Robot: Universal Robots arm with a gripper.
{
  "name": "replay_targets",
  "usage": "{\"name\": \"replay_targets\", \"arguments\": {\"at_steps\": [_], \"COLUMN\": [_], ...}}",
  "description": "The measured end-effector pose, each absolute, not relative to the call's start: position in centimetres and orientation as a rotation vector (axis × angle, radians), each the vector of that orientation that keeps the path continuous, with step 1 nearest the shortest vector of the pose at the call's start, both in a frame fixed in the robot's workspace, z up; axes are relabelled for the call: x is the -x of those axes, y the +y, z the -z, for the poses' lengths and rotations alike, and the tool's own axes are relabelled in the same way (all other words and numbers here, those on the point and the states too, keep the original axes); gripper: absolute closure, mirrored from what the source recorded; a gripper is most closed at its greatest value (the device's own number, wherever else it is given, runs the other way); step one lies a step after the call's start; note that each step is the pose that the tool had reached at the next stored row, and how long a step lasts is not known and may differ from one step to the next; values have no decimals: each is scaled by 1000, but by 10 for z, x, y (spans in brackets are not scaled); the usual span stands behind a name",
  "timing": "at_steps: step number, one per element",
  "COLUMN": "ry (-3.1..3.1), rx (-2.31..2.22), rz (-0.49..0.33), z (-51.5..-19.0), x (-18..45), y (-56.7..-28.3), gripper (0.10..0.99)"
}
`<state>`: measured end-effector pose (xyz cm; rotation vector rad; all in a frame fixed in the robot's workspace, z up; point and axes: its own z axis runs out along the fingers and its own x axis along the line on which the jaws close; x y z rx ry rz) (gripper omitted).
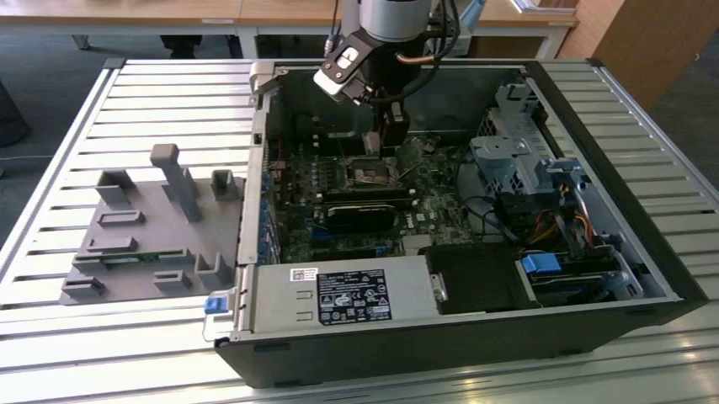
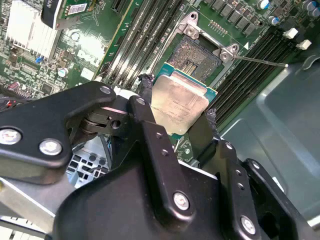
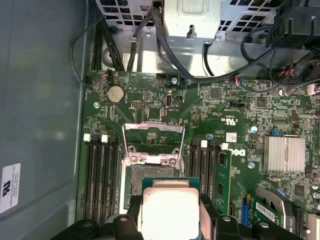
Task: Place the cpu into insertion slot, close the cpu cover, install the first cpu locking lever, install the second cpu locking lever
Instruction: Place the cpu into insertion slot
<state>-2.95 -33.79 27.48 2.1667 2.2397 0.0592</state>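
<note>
One flat square silver-grey cpu [image 2: 178,102], black jaws gripping

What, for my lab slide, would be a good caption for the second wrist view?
Gripper holding the cpu by its edges, close over the open insertion slot.

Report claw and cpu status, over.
Copy: claw shut on cpu. That cpu at the open socket, not seated. Raised cpu cover leaves socket bare; nothing seen in the way.
</note>
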Motion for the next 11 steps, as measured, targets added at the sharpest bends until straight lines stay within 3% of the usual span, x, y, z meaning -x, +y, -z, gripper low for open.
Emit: {"name": "replay_targets", "arguments": {"at_steps": [11], "ry": [2231], "rx": [-2174], "rz": [-57], "z": [-257], "x": [31], "y": [-333], "gripper": [549]}}
